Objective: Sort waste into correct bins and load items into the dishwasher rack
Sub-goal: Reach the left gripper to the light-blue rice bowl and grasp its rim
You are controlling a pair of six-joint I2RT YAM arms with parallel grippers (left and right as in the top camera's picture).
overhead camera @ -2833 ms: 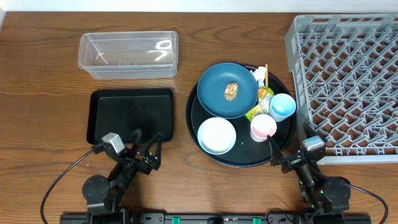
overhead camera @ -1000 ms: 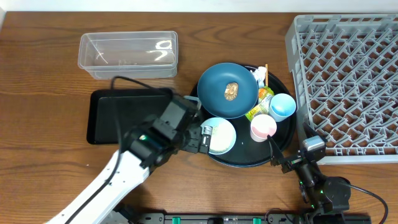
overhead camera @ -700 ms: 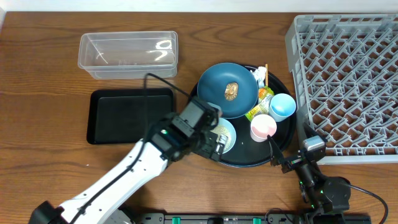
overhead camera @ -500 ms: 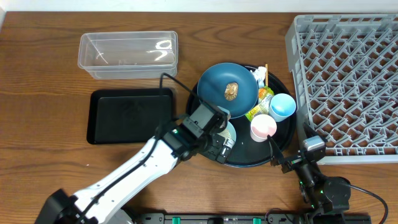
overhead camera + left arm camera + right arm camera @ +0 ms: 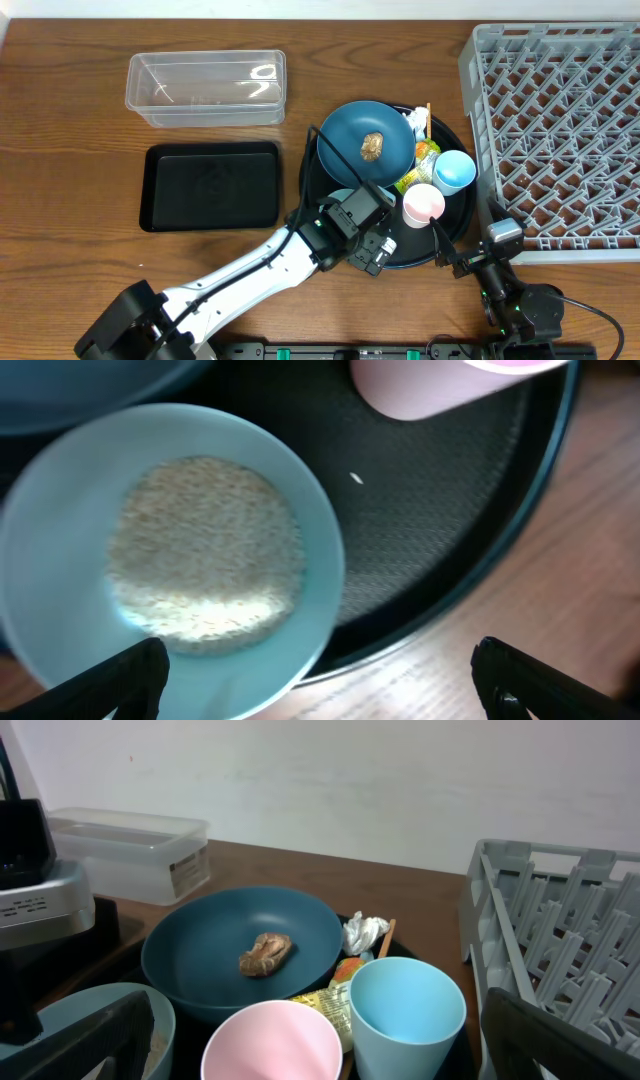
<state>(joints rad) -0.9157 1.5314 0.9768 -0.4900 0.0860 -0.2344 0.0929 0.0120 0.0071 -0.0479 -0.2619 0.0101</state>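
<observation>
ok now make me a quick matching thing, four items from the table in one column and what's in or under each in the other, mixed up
1 white bowl
2 dark blue plate
3 light blue cup
4 clear tub

a empty, on the wooden table
b rice inside
c empty, on the round black tray
d brown lump on it

Pairs: 1-b, 2-d, 3-c, 4-a

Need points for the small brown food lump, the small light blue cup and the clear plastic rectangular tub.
small brown food lump (image 5: 372,146), overhead view, middle of the lump.
small light blue cup (image 5: 406,1048), right wrist view, front outer wall.
clear plastic rectangular tub (image 5: 205,92), overhead view, bare floor.
</observation>
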